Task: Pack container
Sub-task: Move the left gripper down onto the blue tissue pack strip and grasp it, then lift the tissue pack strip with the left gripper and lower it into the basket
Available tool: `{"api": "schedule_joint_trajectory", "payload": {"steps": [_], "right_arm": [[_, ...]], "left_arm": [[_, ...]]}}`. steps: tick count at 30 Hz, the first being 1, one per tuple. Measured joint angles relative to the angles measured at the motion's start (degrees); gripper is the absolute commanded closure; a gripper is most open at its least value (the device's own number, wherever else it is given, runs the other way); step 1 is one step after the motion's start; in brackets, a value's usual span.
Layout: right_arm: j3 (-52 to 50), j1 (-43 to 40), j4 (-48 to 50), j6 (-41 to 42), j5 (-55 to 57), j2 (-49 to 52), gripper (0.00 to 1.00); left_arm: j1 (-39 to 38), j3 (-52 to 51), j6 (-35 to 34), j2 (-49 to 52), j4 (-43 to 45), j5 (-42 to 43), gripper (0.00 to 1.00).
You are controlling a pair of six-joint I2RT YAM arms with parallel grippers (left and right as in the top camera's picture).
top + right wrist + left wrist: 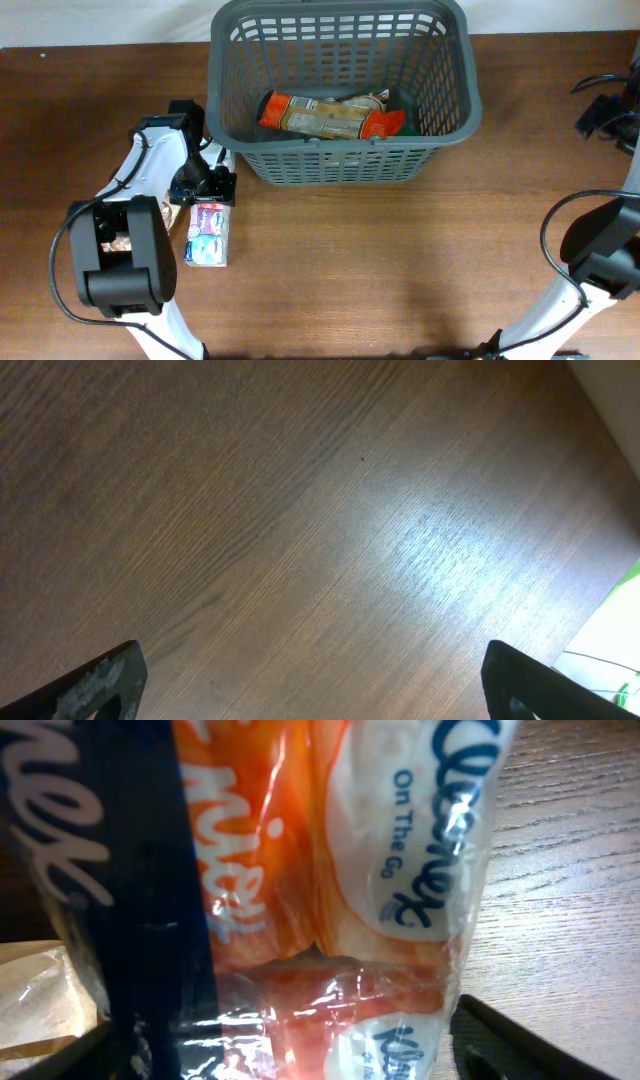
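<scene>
Two pincers are being held over the wooden table (400, 280), well apart from each other. The left pincer (208, 195) is being kept low over a clear-wrapped tissue packet (207, 238), which is lying flat on the wood directly beneath it and reaching out on its near side. In the left wrist view the packet is being shown filling the space between the jaws, with one black finger (530, 1045) being held just beside the packet's edge. The jaws are being kept wide on either side of the wrap, but whether it is being pinched cannot be told. The container (345, 165), a large dark grey slotted basket, is being seen standing upright on the table beyond this pincer and toward its right, its nearest corner being close to the pincer without being touched by it. Orange packets (320, 115) are being held inside the container, lying on its base, farther from the pincer than the basket's front wall. The right pincer (320, 682) is being held with its jaws spread fully apart and nothing between them, only bare wood being shown beneath it in the right wrist view. From this pincer the container is being seen well off to the left, clearly apart.
</scene>
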Motion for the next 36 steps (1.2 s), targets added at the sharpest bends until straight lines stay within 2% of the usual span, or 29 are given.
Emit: {"api": "schedule_joint_trajectory", "payload": {"steps": [1, 2, 6, 10, 11, 18, 30, 36], "right_arm": [[-0.02, 0.00, 0.00, -0.02, 0.00, 0.00, 0.01], [-0.02, 0.00, 0.00, 0.00, 0.00, 0.00, 0.01], [-0.02, 0.00, 0.00, 0.00, 0.00, 0.00, 0.01], [0.00, 0.00, 0.00, 0.00, 0.00, 0.00, 0.01], [0.00, 0.00, 0.00, -0.02, 0.00, 0.00, 0.01], [0.00, 0.00, 0.00, 0.02, 0.00, 0.00, 0.01], [-0.02, 0.00, 0.00, 0.02, 0.00, 0.00, 0.01], [-0.02, 0.00, 0.00, 0.02, 0.00, 0.00, 0.01]], "left_arm": [[0.00, -0.02, -0.04, 0.00, 0.02, 0.00, 0.20], [0.00, -0.02, -0.07, 0.00, 0.04, 0.00, 0.27], [0.00, -0.02, -0.24, 0.00, 0.44, -0.04, 0.46], [0.00, -0.04, -0.44, 0.00, 0.70, -0.22, 0.94], [0.02, -0.04, -0.37, 0.00, 0.74, -0.20, 0.98], [0.00, -0.02, -0.57, -0.35, 0.76, -0.42, 0.98], [0.00, -0.02, -4.96, -0.79, 1.62, -0.37, 0.98], [1.11, 0.35, -6.82, -4.33, 2.54, -0.20, 0.98]]}}
